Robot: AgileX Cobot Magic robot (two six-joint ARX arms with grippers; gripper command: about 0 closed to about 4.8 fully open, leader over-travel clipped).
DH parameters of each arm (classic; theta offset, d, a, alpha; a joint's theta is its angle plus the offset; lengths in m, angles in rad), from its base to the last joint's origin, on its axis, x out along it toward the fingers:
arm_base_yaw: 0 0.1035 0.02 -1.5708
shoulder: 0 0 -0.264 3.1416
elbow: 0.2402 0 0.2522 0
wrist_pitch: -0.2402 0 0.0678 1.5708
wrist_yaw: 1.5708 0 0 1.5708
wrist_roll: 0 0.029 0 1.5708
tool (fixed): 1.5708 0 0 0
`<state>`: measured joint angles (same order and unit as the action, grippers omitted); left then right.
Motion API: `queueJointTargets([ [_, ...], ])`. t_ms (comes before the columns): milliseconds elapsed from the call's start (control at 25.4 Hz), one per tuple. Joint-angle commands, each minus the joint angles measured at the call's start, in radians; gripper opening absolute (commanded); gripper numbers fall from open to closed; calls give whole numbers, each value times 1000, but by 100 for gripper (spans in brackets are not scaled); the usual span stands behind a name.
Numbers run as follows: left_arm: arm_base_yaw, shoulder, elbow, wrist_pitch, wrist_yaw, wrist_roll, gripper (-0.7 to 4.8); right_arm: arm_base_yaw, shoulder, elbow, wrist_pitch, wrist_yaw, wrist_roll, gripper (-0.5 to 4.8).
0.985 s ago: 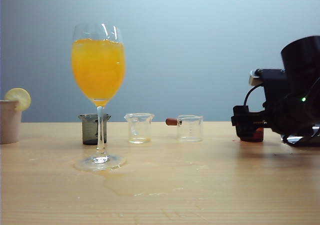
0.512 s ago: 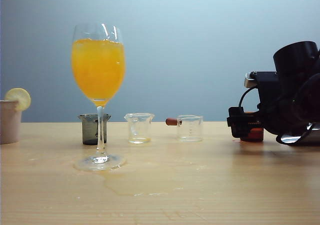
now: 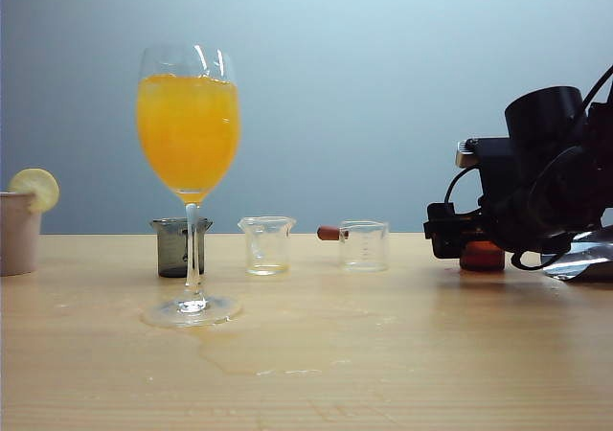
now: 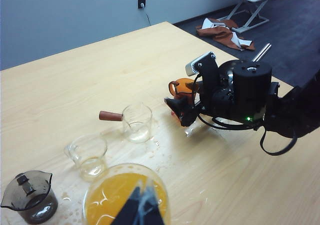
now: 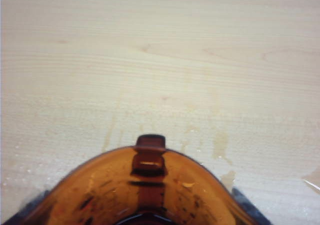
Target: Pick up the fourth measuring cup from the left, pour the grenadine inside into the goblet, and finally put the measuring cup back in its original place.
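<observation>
1. Your right gripper [image 3: 450, 232] has slid leftward along the table's [image 3: 383, 354] far edge since a second ago; its jaws stand wide around the amber fourth measuring cup [image 3: 482, 256], which sits on the surface.
2. Your left gripper [image 4: 142, 210] hangs above the goblet [image 3: 189, 177]; it is shut.
3. The goblet, full of orange juice [image 3: 188, 134], has not moved; two clear measuring cups stand between it and the amber cup.
</observation>
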<state>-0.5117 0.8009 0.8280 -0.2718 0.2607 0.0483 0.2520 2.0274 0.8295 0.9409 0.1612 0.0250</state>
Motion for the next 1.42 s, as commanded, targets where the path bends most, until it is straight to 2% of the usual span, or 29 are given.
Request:
queueJointTargets([
  [39,-1,0,6,3,6,-4,-5,-3,9,10,-19,2,-2,416],
  [236,-1,-1,6,2,7,-4,-5,-3,17,11,-24,2,1,414],
  [276,-1,-1,6,2,7,-4,-5,-3,17,11,-23,2,1,397],
  [355,-1,-1,6,-1,7,-4,-5,-3,17,11,-14,2,1,311],
  [394,-1,-1,6,-3,7,-4,-5,-3,17,11,-1,2,1,219],
  [433,-1,-1,6,-4,7,-4,-5,-3,17,11,2,2,1,166],
  [512,-1,-1,6,-3,7,-4,-5,-3,17,11,5,2,1,91],
  [788,-1,-1,6,-3,6,-4,-5,5,-28,11,2,-7,1,84],
  [946,-1,-1,7,-2,6,-4,-5,17,-93,11,-23,-46,0,84],
  [1024,-1,-1,7,2,6,-6,-5,26,-150,11,-58,-82,0,84],
  [1143,0,-1,7,11,5,-67,-5,38,-224,11,-129,-101,0,84],
  [1261,0,0,16,-5,2,-67,-5,46,-285,12,-187,-150,0,84],
  [1340,-1,0,39,-54,-35,-67,-5,65,-361,34,-291,-213,-2,84],
  [1418,0,0,55,-92,-61,-67,-5,89,-397,63,-381,-212,-5,84],
])
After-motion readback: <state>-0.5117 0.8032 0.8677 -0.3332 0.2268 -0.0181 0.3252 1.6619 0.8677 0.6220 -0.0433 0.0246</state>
